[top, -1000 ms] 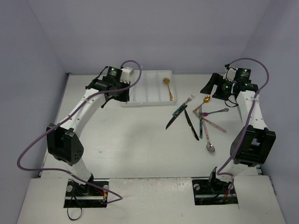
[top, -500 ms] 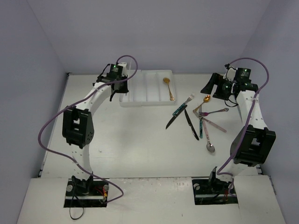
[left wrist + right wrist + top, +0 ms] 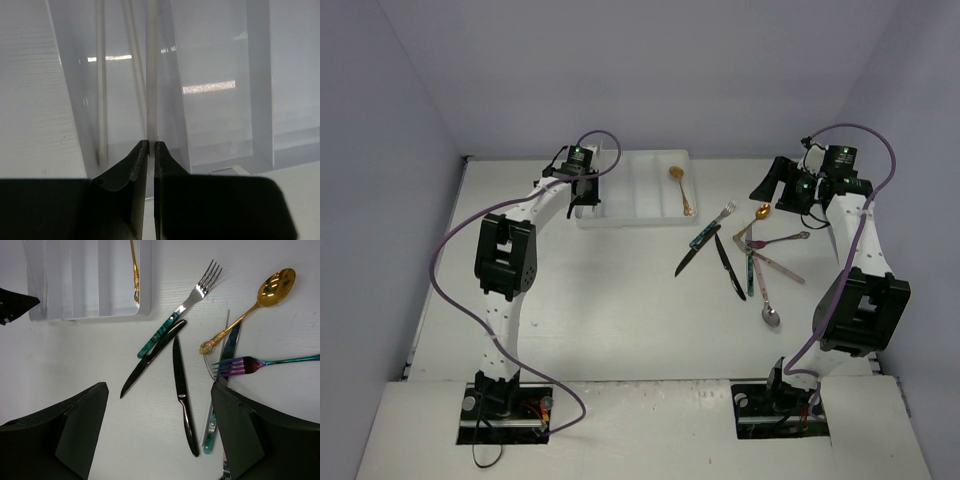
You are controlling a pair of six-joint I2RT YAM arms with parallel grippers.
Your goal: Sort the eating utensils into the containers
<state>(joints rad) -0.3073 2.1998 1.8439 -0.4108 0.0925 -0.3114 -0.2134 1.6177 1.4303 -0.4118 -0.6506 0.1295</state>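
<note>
Folding up and inward since a second ago, the left arm's elbow now stands near the middle left of the top view, while its gripper [image 3: 576, 200] stays at the left end of the white tray [image 3: 635, 222]. Neither the right arm nor any of the cutlery on the table has shifted.

In the left wrist view the left gripper's fingers [image 3: 142, 160] are pressed almost together, and a thin white stick runs into the slit between them – pinched, as far as the view shows.

The right gripper [image 3: 770, 185] hangs at the upper right of the top view, its fingers [image 3: 80, 430] spread wide over the loose pile.

One gold spoon [image 3: 681, 190] lies in the tray's rightmost compartment. Apart from the white sticks at the tray's left end, everything else lies on the table [image 3: 610, 320] right of centre:
- a teal-handled fork [image 3: 180, 310], just beside one black knife [image 3: 152, 357]
- a second black knife [image 3: 182, 395], apart from it
- a second gold spoon [image 3: 250, 310], its handle crossing a teal-handled knife [image 3: 222, 390]
- a rainbow-tinted fork [image 3: 260, 362], its tines over that same knife
- a pink-handled piece [image 3: 780, 267] and a silver spoon [image 3: 771, 318], lower in the pile – too small to tell more.
</note>
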